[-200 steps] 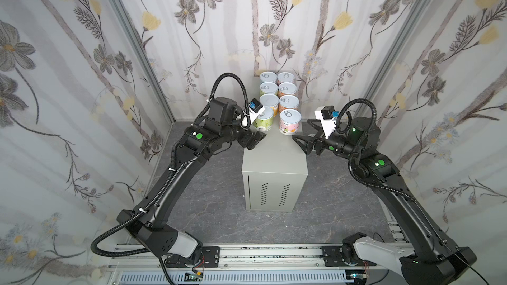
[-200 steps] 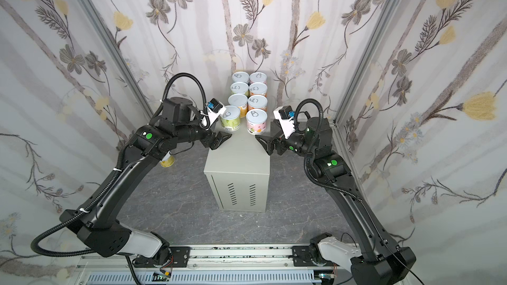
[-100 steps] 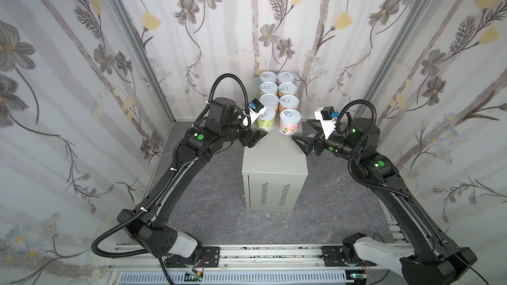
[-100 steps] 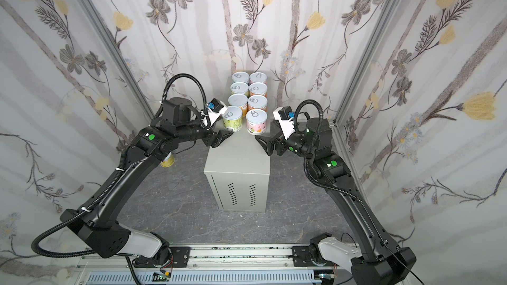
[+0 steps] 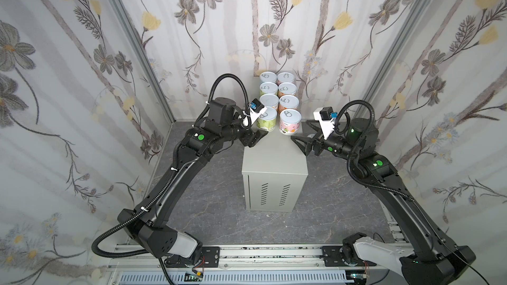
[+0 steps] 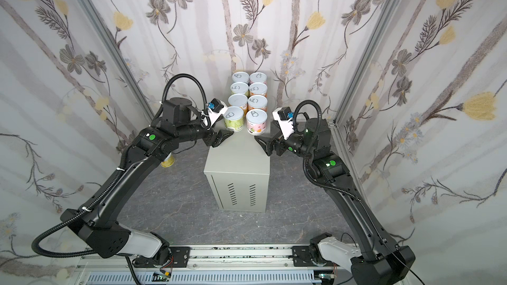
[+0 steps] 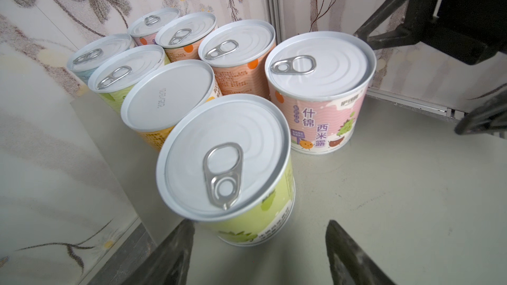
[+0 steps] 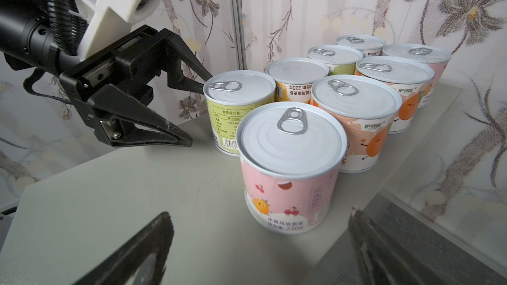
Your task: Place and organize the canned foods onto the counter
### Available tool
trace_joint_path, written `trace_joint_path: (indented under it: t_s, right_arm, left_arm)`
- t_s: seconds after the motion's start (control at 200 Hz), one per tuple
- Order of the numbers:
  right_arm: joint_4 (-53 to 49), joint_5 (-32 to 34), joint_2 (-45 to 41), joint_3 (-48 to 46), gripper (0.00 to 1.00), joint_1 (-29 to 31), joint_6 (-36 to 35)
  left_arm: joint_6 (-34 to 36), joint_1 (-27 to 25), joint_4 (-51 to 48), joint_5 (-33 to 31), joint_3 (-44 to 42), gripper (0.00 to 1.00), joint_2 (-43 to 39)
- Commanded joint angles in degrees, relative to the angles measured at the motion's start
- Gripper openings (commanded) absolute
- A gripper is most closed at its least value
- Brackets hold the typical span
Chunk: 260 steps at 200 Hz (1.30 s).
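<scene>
Several canned foods stand in two columns at the far end of the counter (image 5: 274, 157) (image 6: 237, 157). Nearest in the left column is a green can (image 5: 266, 120) (image 6: 233, 119) (image 7: 227, 165). My left gripper (image 5: 259, 138) (image 6: 223, 138) (image 7: 259, 223) is open, and this can stands at the mouth of its jaws, nudged by a finger. A pink can (image 5: 290, 122) (image 6: 256, 122) (image 8: 288, 165) heads the right column. My right gripper (image 5: 297, 130) (image 6: 262, 130) (image 8: 260, 213) is wide open just short of it. One yellow-orange can (image 7: 168, 94) (image 8: 297, 71) stands upside down.
Another can (image 6: 168, 160) stands on the dark marbled floor (image 6: 192, 201), half hidden under my left arm. Flowered walls (image 5: 82, 105) close in on three sides. The near half of the counter top (image 8: 109, 201) is bare. The arms' base rail (image 5: 260, 256) runs along the front.
The left gripper's jaws have narrowed somewhat while staying by the green can. Both arms have hardly shifted, but the green can has moved slightly toward the pink one; the other cans stand as before.
</scene>
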Motion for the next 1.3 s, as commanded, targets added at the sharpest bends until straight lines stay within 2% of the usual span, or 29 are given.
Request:
trace_joint_path:
  t_s: [0.0, 1.294]
  right_arm:
    - [2.43, -0.02, 0.11, -0.09, 1.0, 0.01, -0.31]
    - [3.24, 0.94, 0.77, -1.35, 1.0, 0.06, -0.66]
  left_arm:
    - [1.22, 0.07, 2.28, 1.09, -0.17, 0.75, -0.18]
    - [-1.64, -0.02, 1.26, 2.47, 0.79, 0.74, 0.96]
